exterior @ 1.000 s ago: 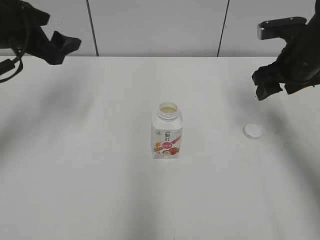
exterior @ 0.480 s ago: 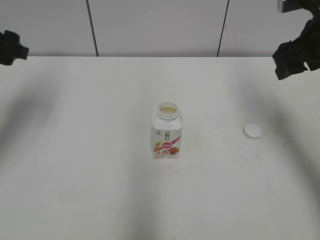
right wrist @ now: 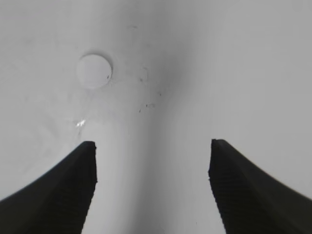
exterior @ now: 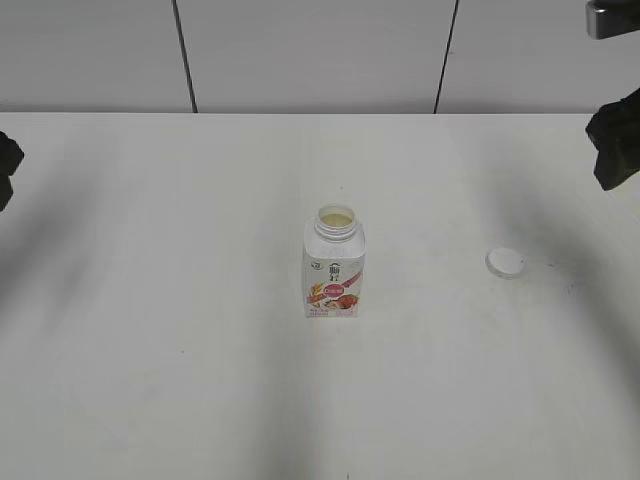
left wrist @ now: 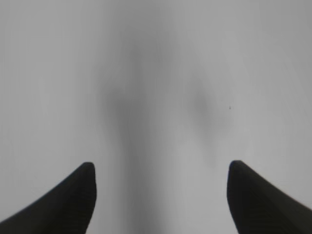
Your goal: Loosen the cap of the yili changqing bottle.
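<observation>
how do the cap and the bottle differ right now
The yili changqing bottle stands upright mid-table with its neck open; the cap lies flat on the table to its right, apart from it. The bottle carries a pink-red fruit label; the cap is plain. The bottle is much taller. Both are white, and neither pincer touches them.

left claw (left wrist: 161, 195) | fingers (left wrist: 73, 204) spread wide; bare white table (left wrist: 156, 73) below

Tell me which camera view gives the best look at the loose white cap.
The right wrist view: the cap lies flat on the table, large and unobstructed, ahead of the open right pincer. The exterior view shows it smaller, right of the bottle. The left wrist view shows only bare table.
</observation>
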